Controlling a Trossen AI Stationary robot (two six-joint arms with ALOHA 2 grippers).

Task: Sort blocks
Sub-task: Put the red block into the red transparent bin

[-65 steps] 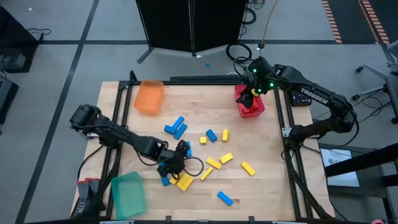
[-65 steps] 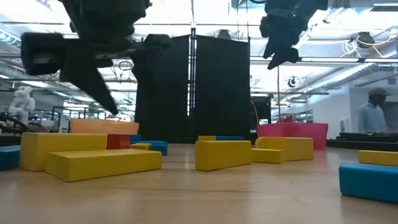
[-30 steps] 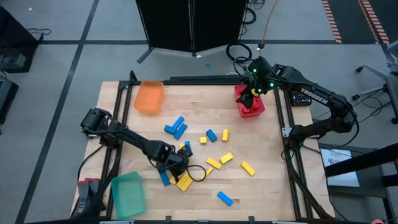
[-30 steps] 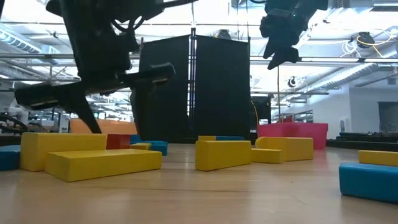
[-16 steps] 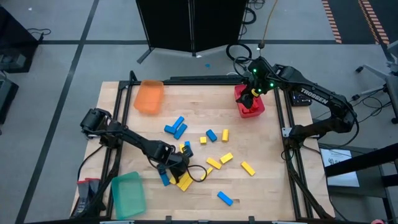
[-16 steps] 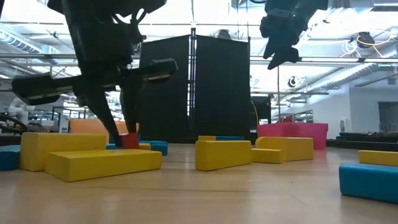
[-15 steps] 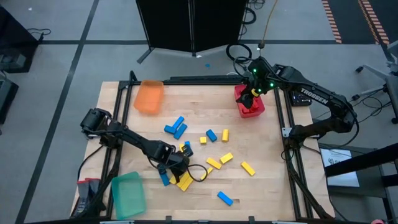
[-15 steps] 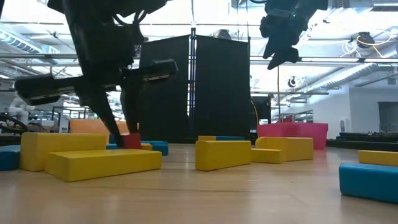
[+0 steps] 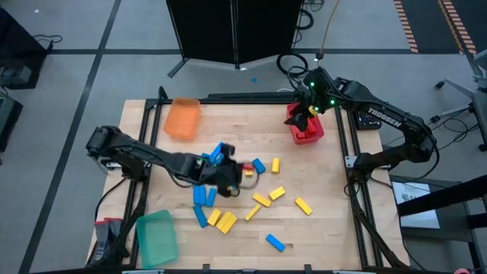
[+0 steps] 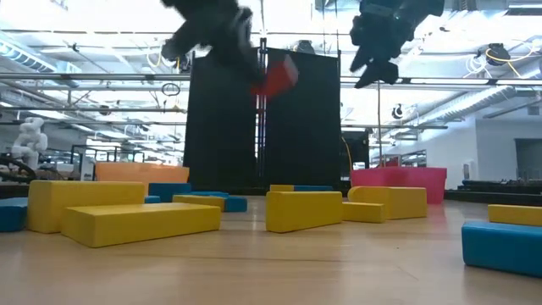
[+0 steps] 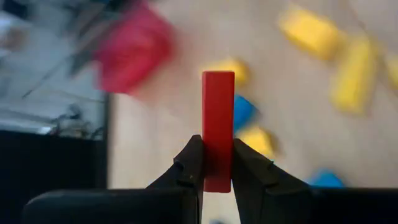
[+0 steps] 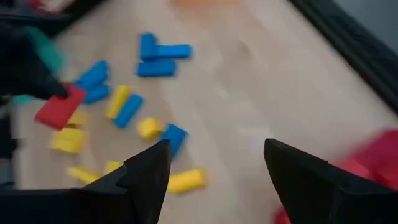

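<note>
Red block (image 11: 218, 127) stands clamped between the fingers (image 11: 189, 165) of the left gripper (image 11: 217, 177), which are shut tight on its lower end; most of its length sticks out past the fingertips. In the low view the block (image 10: 276, 77) hangs high above the table, tilted, and from above the gripper (image 9: 245, 172) sits over the middle of the table, among the loose blocks. The block is a plain, solid red bar with square ends.

The right gripper (image 12: 214, 158) hovers over the red tray (image 9: 307, 128) at the table's far right corner, its fingers spread wide with nothing between them.

Yellow blocks (image 9: 225, 221) and blue blocks (image 9: 202, 196) lie scattered across the centre and near side. The orange tray (image 9: 183, 119) sits at the far left corner and the green tray (image 9: 157, 237) at the near left corner. Bare wood lies open between the centre cluster and the red tray, and along the far edge between the two far trays.
</note>
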